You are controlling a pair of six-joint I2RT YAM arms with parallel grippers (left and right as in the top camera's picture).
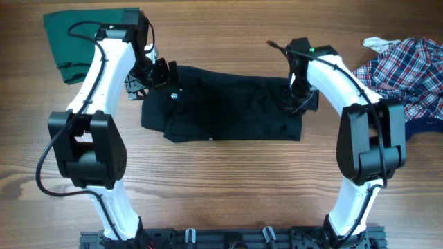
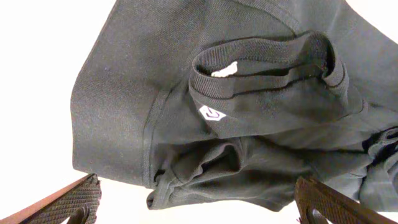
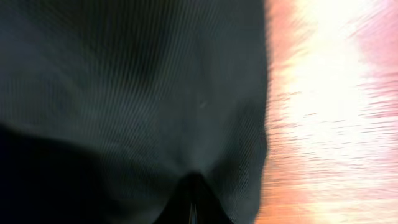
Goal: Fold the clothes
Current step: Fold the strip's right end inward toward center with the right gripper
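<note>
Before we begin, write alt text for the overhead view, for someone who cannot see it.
A black polo shirt lies bunched across the middle of a wooden table. The right gripper is shut on one end; the left gripper hangs open at the other. A green garment and a plaid shirt lie at the far corners.

Your overhead camera looks straight down on the whole table point(image 1: 221, 200); your left wrist camera hangs near the black shirt point(image 2: 261, 124), at its collar end; the right wrist camera sits even closer — blurred; all three share that shirt.
</note>
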